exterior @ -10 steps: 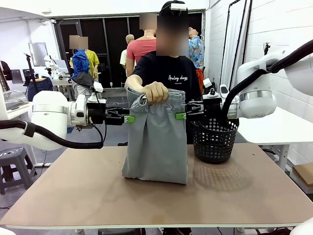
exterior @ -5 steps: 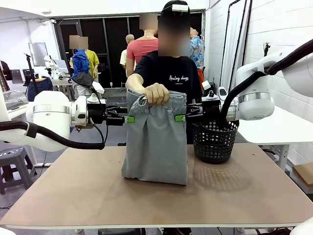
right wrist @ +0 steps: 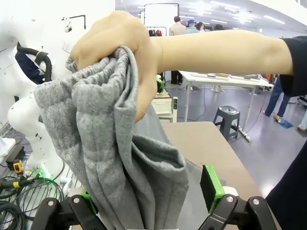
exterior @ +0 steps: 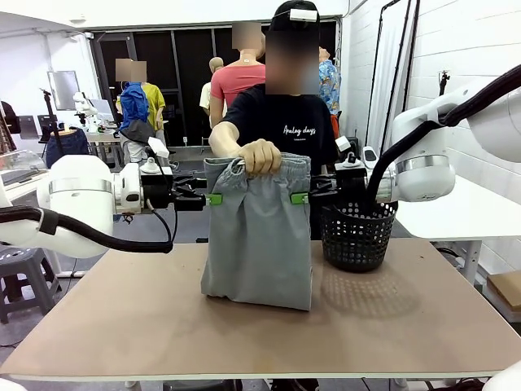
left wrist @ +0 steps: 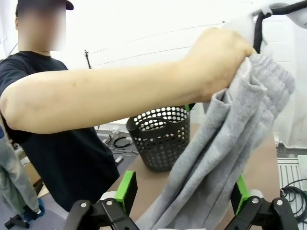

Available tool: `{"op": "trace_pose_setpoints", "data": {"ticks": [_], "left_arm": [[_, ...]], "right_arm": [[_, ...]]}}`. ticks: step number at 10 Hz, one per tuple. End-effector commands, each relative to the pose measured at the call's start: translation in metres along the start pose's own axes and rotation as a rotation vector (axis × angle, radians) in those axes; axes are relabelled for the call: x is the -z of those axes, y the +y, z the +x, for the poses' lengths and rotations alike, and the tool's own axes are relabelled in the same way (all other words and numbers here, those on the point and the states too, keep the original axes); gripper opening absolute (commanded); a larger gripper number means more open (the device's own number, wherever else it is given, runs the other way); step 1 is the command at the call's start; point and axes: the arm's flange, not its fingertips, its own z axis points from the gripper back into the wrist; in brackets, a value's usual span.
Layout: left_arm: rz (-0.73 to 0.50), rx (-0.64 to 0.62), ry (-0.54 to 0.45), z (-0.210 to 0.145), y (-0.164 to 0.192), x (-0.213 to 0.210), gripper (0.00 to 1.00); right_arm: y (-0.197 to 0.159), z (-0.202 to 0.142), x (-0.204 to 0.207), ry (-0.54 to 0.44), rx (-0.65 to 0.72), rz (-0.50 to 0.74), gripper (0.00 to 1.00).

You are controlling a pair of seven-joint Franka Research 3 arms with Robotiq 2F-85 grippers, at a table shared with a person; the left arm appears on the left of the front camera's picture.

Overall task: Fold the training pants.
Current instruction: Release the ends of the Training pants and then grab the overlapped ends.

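The light grey training pants hang upright from a person's hand, which bunches the waistband; the leg hems rest on the table. My left gripper is at the pants' left edge just below the waistband. In the left wrist view its gripper is open, and grey fabric lies between the green pads. My right gripper is at the right edge at the same height. In the right wrist view this gripper is also open, with fabric hanging between its fingers.
A black mesh basket stands on the brown table just right of the pants, under my right arm. The person stands at the far edge behind the pants. Other people and tables are in the background.
Both grippers have stayed almost still at the sides of the pants. The waistband's left corner now spreads a little farther left above my left gripper. The person's hand still holds the top.
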Motion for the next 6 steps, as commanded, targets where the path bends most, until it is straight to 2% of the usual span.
{"op": "trace_pose_setpoints", "data": {"ticks": [1,6], "left_arm": [[-0.068,0.008,-0.006,-0.007,0.003,0.002,1.0],[-0.133,0.019,-0.008,-0.01,0.006,0.005,1.0]], "right_arm": [[-0.001,-0.001,-0.005,-0.01,0.013,0.054,1.0],[0.012,-0.009,-0.004,0.032,0.032,0.136,1.0]]}}
